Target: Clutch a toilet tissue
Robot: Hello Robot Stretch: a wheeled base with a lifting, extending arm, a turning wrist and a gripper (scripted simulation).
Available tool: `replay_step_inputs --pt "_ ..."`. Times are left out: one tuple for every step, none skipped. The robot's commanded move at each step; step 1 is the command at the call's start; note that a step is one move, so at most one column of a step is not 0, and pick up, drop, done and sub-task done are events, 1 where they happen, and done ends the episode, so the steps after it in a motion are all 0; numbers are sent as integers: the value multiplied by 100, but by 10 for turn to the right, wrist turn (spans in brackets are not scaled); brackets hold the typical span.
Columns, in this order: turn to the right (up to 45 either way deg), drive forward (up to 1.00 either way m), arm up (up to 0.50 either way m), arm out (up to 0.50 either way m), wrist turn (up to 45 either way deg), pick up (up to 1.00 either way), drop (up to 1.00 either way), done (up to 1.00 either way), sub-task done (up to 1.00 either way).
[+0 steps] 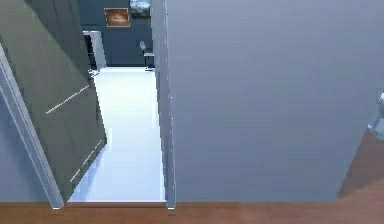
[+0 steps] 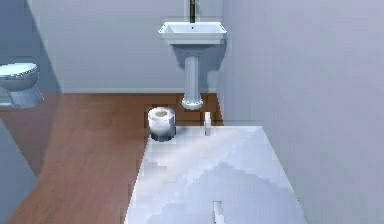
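Toilet tissue roll (image 2: 161, 123) stands upright near pedestal sink (image 2: 192, 40), on far corner of pale surface (image 2: 215, 170) (toilet (image 2: 18, 82) well apart, arm side view's left). Gripper hold: cannot tell.

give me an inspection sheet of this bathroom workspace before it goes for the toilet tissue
surface: pale marbled slab in the arm side view's foreground, wood floor beyond it
job's things: toilet tissue roll, white on a dark base, at the slab's far left corner
clutter: small white object at the slab's far edge; small pale fitting near its near edge
grippers: nothing seen
cables: nothing seen
surroundings: pedestal sink, toilet, open door, white hallway floor, grey wall
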Motion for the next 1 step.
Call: replay_step_inputs --pt "0 0 50 0 0 0 0 0 0"
